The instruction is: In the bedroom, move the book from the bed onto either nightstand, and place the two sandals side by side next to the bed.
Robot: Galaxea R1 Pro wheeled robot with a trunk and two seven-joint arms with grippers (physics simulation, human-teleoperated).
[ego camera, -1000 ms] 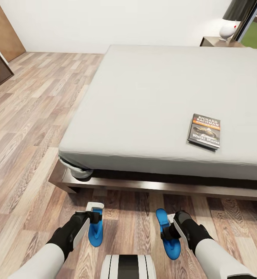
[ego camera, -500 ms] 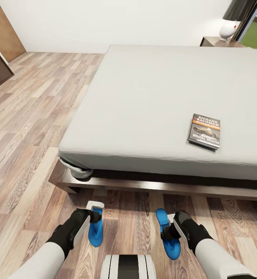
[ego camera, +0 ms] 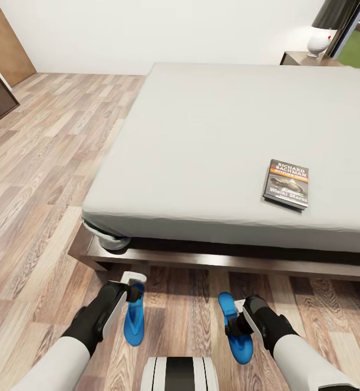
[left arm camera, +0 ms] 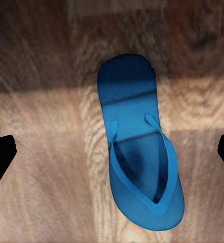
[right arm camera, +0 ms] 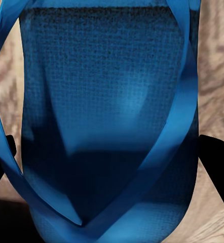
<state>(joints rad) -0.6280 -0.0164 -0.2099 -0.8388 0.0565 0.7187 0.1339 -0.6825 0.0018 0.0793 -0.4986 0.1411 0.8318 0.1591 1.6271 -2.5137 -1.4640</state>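
My left gripper (ego camera: 132,289) hangs wide open above the left sandal (ego camera: 133,320), which lies flat on the wood floor (ego camera: 33,179); the left wrist view shows my fingertips (left arm camera: 0,157) well apart on either side with the sandal (left arm camera: 140,152) free between them. My right gripper (ego camera: 235,320) is down on the right sandal (ego camera: 238,331), fingers flanking it closely, though I cannot tell whether they are clamped. The sandals lie apart, not yet side by side. If I drag the right one carelessly it could twist, or I could knock the left one askew. The bed (ego camera: 228,136) frame's edge is just ahead, limiting forward reach; open floor lies to my left. The book (ego camera: 286,183) sits near the mattress edge.
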